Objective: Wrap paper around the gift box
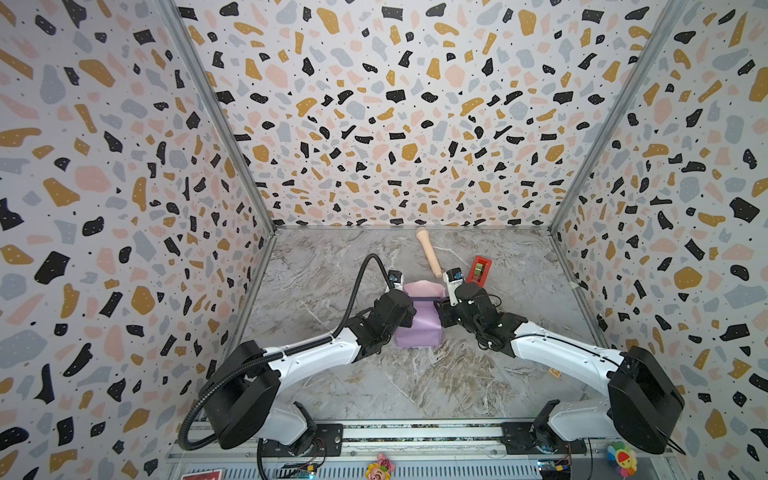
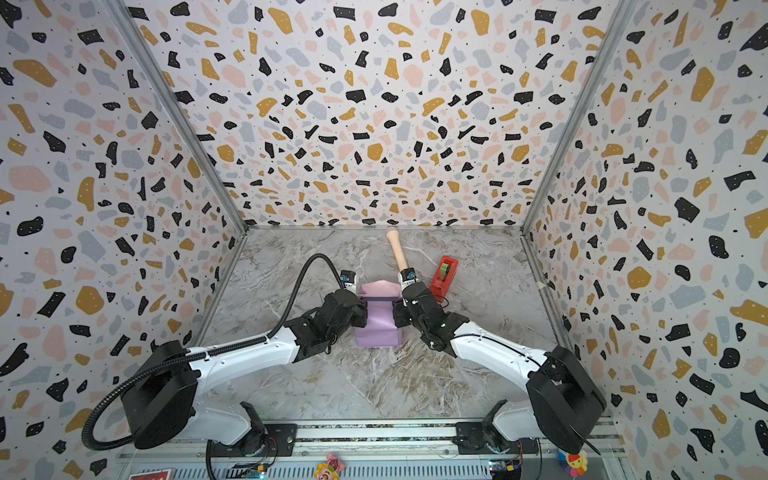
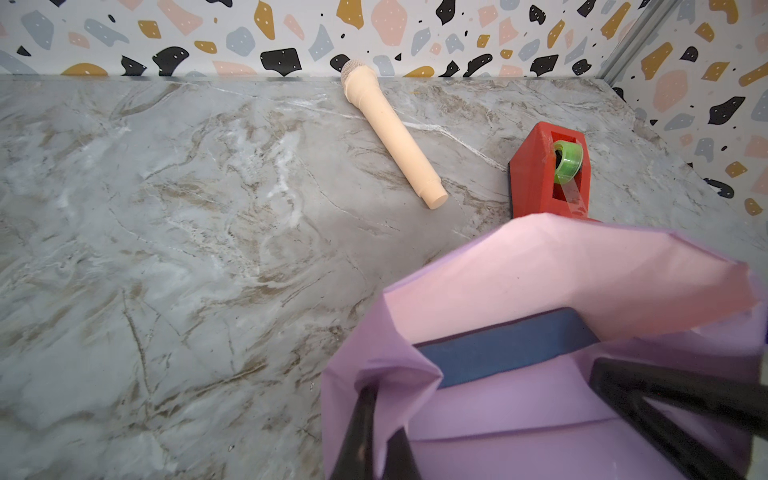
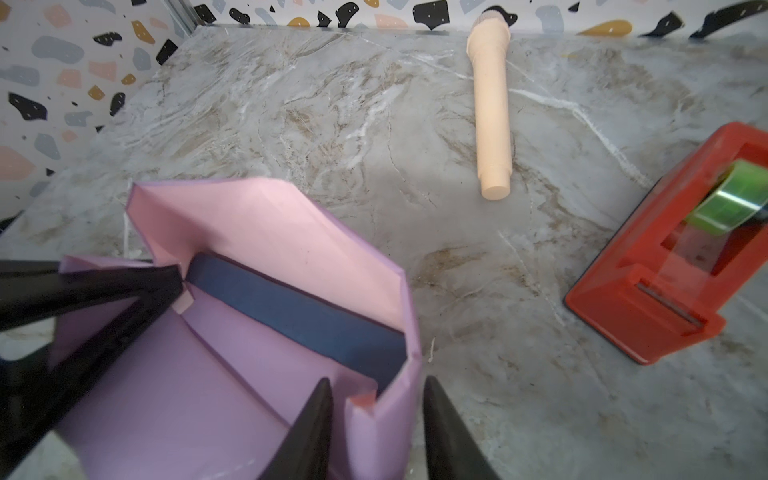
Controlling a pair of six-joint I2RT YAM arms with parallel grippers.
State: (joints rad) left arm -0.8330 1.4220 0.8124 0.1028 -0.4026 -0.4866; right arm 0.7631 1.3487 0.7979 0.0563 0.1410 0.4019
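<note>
Lilac-pink paper (image 4: 187, 395), navy gift box (image 4: 299, 316)

Both top views are taken from high above the near edge, angled down and forward, so that the whole surface (image 1: 324, 266) and both arms are covered; almost the same scene is shared, shifted slightly sideways. The left wrist view is taken low and close behind the left hand (image 3: 374, 399), faced toward the back wall (image 3: 415, 25). The right wrist view is set likewise behind the right hand (image 4: 377, 382). The toy microphone (image 3: 390, 133), the tape dispenser (image 3: 536, 174) and the paper (image 3: 561, 266) are shared by all four.
</note>
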